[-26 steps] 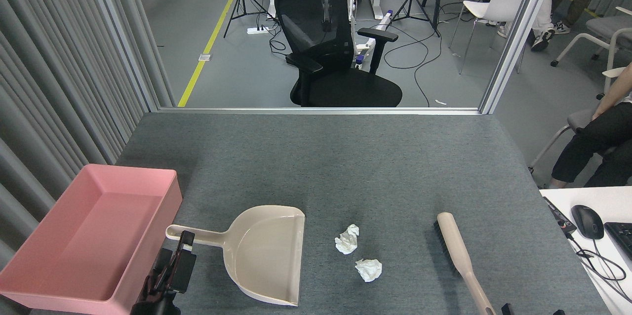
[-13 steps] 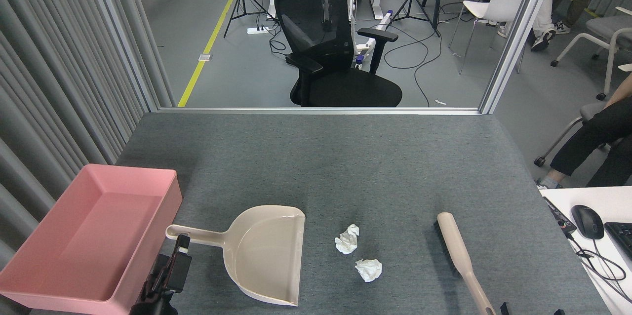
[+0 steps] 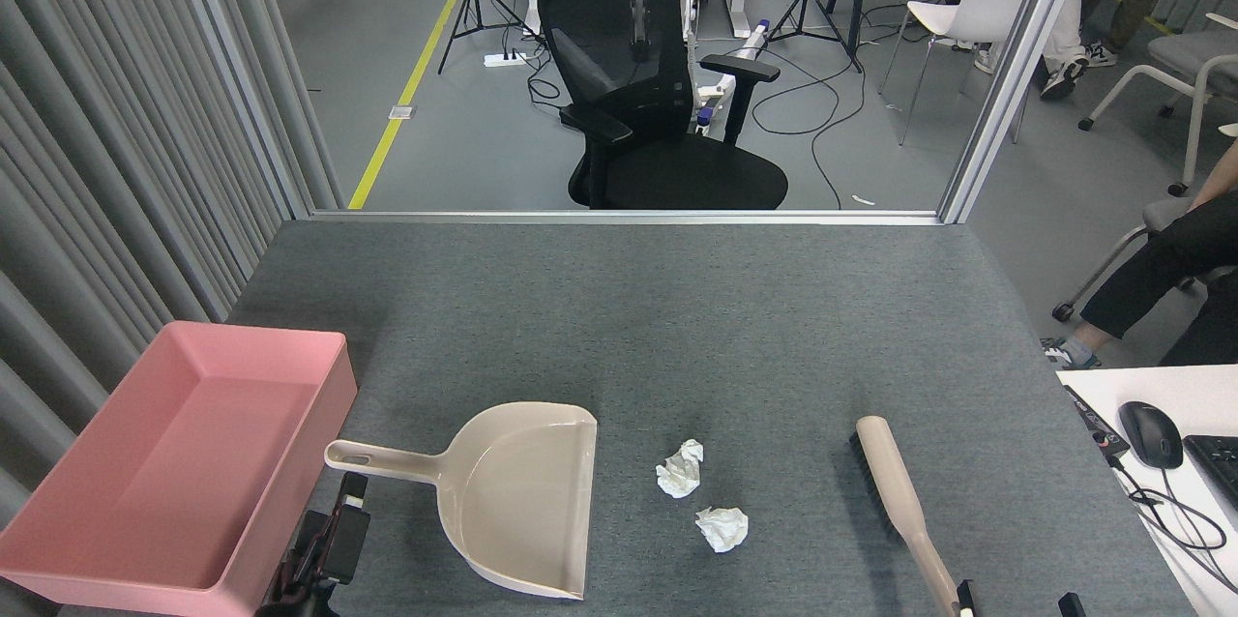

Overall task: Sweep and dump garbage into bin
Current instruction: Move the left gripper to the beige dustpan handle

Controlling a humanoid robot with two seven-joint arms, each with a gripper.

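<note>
While both arms sit low at the near edge, nothing is in hand yet. Two paper balls, one and the other, lie on the grey tabletop, close together but apart, with the dustpan to their 9 o'clock and the brush to their 3 o'clock. The dustpan's mouth faces 3 o'clock, straight at the garbage; its handle runs out toward 9 o'clock, ending near the bin, which is empty at the far left.

Left end effector comes up from the bottom edge, just short of that handle: the handle tip lies at its 12 o'clock, near but not touching. It is dark and seen nearly end-on, so I cannot tell how wide it stands.

Over on the right, only two dark fingertips poke into view, and they are the right end effector, spread wide with nothing inside. The brush's long axis runs from about 11 o'clock down to 5 o'clock, and its handle end sits right by the inner fingertip at the bottom edge.

So the pairing looks settled: left arm nearer the dustpan handle, right arm nearer the brush. The brush grip likely turns on matching that slanted axis, then sweeping toward 9 o'clock into the pan.
</note>
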